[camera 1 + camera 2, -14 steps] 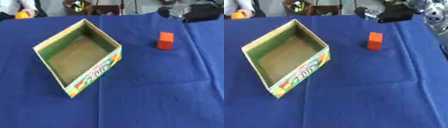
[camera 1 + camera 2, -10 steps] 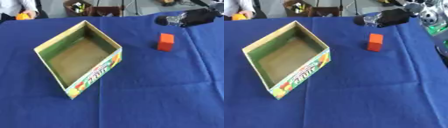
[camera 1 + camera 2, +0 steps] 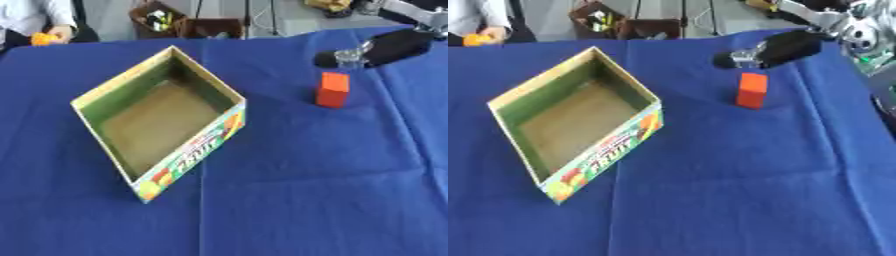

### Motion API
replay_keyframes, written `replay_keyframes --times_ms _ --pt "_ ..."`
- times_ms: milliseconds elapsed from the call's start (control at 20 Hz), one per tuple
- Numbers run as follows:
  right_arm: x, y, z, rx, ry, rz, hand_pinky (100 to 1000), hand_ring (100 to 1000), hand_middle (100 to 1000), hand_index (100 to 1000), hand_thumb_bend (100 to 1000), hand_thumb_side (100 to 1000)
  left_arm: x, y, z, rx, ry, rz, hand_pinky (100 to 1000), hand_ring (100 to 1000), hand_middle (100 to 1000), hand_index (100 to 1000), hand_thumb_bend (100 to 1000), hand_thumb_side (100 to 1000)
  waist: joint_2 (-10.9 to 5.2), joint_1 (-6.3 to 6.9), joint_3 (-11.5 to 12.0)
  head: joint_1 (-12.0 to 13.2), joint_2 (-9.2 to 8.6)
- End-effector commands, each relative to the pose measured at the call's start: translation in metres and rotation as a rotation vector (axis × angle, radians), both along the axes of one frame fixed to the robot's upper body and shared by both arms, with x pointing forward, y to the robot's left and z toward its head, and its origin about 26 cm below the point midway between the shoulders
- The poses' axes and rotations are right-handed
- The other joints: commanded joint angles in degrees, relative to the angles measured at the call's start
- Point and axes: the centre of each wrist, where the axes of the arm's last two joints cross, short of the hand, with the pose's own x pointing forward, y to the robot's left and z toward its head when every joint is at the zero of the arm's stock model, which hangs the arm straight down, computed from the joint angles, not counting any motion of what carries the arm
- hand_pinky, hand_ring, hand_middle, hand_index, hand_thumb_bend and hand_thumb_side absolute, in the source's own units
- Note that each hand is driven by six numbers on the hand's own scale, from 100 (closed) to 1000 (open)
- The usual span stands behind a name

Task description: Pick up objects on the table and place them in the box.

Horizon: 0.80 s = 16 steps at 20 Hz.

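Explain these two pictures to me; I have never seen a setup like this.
Both pictures come from one stereo camera in a humanoid robot's head, looking down at its work: left eye and right eye, the same moment. A blue cloth covers the table. On it stands an open cardboard box, with nothing inside, and to its right an upright orange block. The dark shape entering at the upper right is the robot's right hand, reaching toward the block but holding nothing. Its fingers are spread open. The left hand is out of view.

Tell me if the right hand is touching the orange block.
Apart. In the right eye view, the right hand hovers behind and above the orange block, with blue cloth showing between them.
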Motion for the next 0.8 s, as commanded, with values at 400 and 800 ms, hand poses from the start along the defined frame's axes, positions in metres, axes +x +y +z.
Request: replay_keyframes --times_ms 400,800 --pt "0.008 -0.016 0.009 0.020 0.110 -0.052 946 985 916 1000 606 741 -0.003 -0.002 0.008 0.017 -0.025 -0.022 639 835 852 965 107 1000 -0.98 -0.04 0.09 -1.01 0.87" --pt "0.028 -0.030 -0.003 -0.027 0.135 -0.163 941 973 912 987 594 732 -0.003 -0.003 0.008 0.016 -0.023 -0.031 633 847 837 956 100 1000 -0.05 0.16 0.66 -1.79 0.47"
